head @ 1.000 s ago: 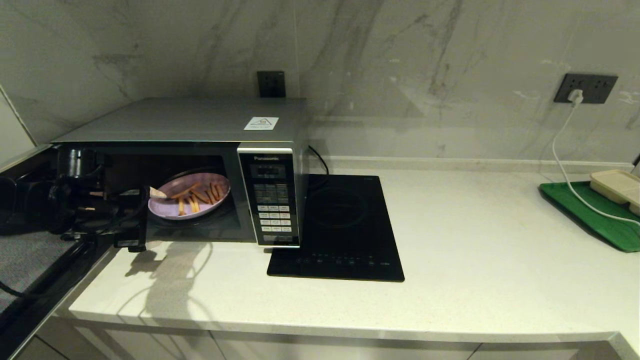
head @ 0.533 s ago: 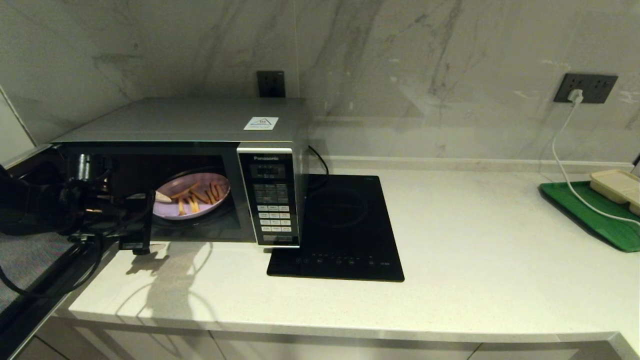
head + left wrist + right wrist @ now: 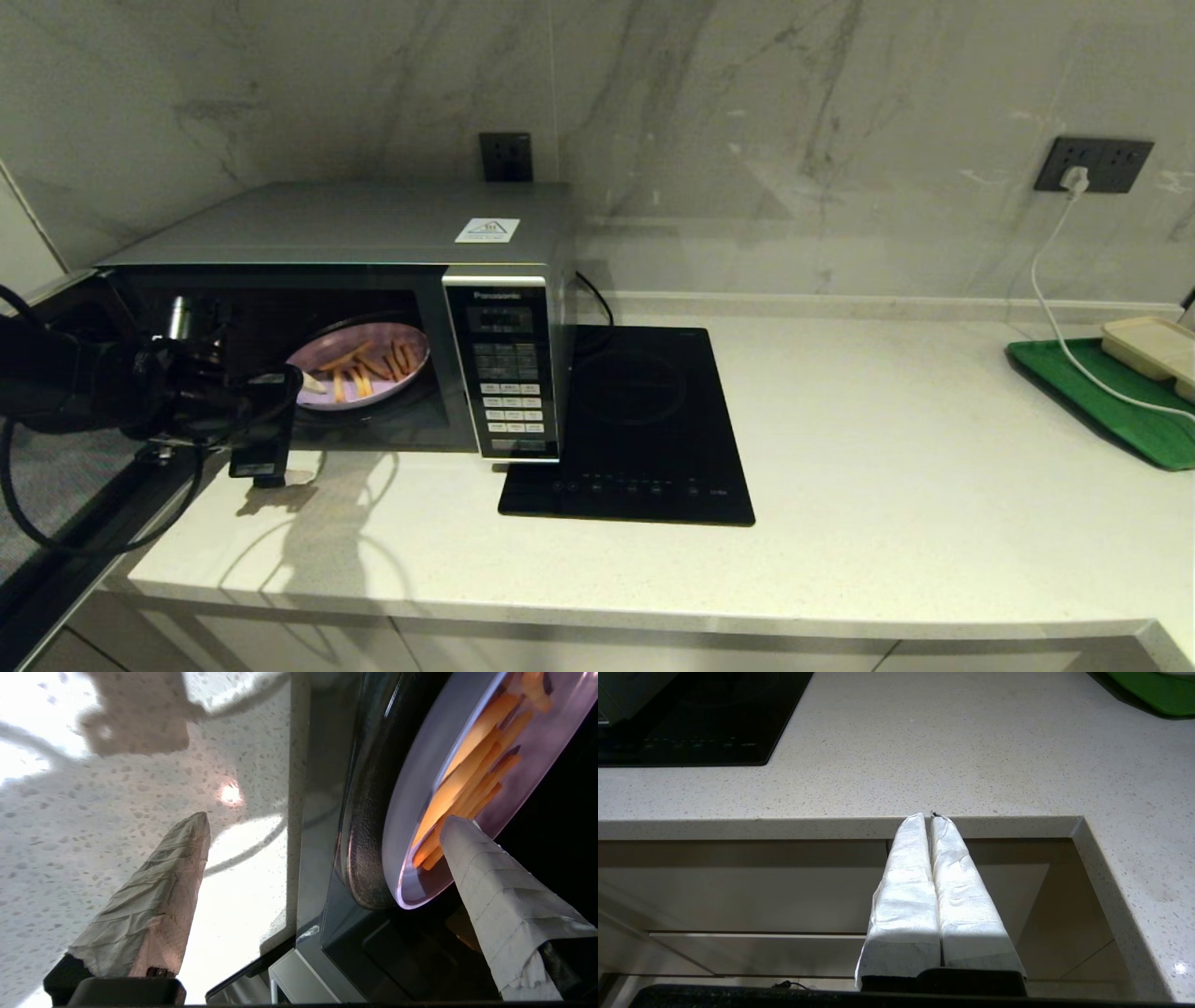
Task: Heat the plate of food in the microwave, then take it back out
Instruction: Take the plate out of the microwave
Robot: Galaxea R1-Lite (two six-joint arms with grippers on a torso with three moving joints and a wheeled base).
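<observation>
The lilac plate of fries (image 3: 369, 366) lies on the turntable inside the silver microwave (image 3: 373, 229), whose door hangs open to the left. My left gripper (image 3: 297, 418) is open at the cavity's mouth. One taped finger (image 3: 472, 858) reaches over the plate's (image 3: 418, 793) near rim above the fries. The other finger (image 3: 173, 868) hangs lower, outside, over the counter. Neither finger presses on the plate. My right gripper (image 3: 930, 815) is shut and empty, parked below the counter's front edge, out of the head view.
A black induction cooktop (image 3: 644, 420) lies right of the microwave. At the far right a green tray (image 3: 1102, 397) carries a beige compartment tray (image 3: 1153, 347), with a white cable (image 3: 1050, 299) running to a wall socket. The open door (image 3: 56, 504) stands beside my left arm.
My left gripper has shifted right and slightly lower, its upper finger now over the plate's near rim. The plate and the right arm have not moved.
</observation>
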